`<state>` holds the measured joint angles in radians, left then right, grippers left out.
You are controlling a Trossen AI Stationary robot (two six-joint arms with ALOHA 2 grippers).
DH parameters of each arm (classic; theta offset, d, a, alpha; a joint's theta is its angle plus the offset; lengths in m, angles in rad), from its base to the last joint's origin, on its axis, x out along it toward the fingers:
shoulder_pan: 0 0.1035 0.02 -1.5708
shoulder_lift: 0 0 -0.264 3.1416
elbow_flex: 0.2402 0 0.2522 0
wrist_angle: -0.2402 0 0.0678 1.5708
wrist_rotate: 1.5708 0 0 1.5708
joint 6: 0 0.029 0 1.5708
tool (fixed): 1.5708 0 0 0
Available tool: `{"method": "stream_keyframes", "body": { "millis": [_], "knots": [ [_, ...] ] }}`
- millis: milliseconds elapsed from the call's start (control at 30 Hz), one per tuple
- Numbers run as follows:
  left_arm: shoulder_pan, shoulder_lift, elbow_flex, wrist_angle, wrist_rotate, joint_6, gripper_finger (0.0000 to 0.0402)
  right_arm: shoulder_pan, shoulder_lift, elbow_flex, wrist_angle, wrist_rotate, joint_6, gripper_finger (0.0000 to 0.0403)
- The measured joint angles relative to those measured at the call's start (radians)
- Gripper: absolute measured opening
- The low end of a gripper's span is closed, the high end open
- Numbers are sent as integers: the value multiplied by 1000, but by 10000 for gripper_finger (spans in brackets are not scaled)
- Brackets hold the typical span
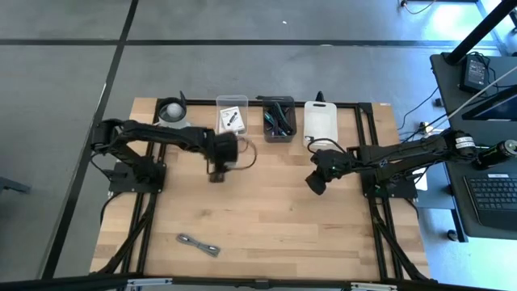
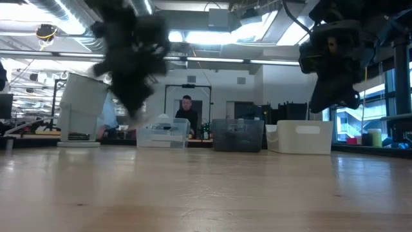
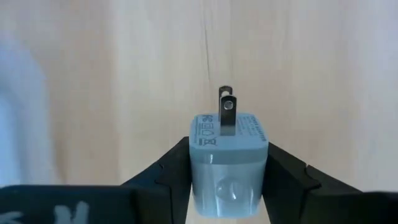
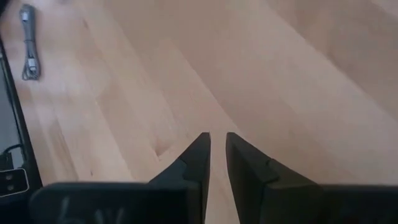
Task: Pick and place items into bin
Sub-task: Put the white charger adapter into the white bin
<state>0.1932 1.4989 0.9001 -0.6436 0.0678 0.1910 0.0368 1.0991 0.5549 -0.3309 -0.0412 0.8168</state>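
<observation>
My left gripper (image 3: 228, 148) hangs over the table's middle (image 1: 218, 167), well above the wood, and is shut on a small pale blue-white wall charger (image 3: 228, 171) with two metal prongs (image 3: 227, 112). It shows blurred in the low view (image 2: 132, 96). My right gripper (image 4: 217, 140) hovers over the table's right half (image 1: 315, 182), shut and holding nothing. A grey strip (image 1: 198, 244) lies flat near the table's near left edge, also seen in the right wrist view (image 4: 28, 40). A white card with black print (image 1: 232, 119) lies in a clear bin. My left gripper pinches the charger's body by its two opposite side faces (image 3: 198, 171), one finger (image 3: 171, 171) on each side. The fingers come from above, pointing down. The charger is lifted clear of the table, and its prongs stick out beyond the fingertips toward the wood.
Along the far edge stand a white round container (image 1: 171, 111), the clear bin (image 1: 220, 103), a dark bin (image 1: 279, 120) holding black and teal items, and a white bin (image 1: 321, 121). A black frame borders the table. People and desks show in the room beyond.
</observation>
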Motion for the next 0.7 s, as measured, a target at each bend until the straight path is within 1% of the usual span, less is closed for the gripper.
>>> {"method": "stream_keyframes", "body": {
  "millis": [100, 200, 333, 400, 500, 600, 700],
  "knots": [
    [31, -28, 53, 205, 79, -82, 142, -9, 1, 0, 40, 19, -73, 55],
    [75, -44, 94, 432, 177, -231, 142, -11, 2, 0, 99, 22, -94, 55],
    [135, -47, 138, 653, 311, -443, 142, -22, -16, 0, 235, 23, -252, 56],
    [157, -47, 158, 723, 356, -540, 142, -25, -26, 1, 335, 23, -352, 56],
    [170, -47, 176, 802, 373, -599, 142, -25, -33, 24, 454, 23, -478, 61],
    [167, -46, 189, 833, 376, -630, 142, -24, -32, 106, 413, 44, -605, 83],
    [158, -45, 201, 838, 377, -728, 142, -25, -27, 211, 322, 125, -767, 117]
  ]
}}
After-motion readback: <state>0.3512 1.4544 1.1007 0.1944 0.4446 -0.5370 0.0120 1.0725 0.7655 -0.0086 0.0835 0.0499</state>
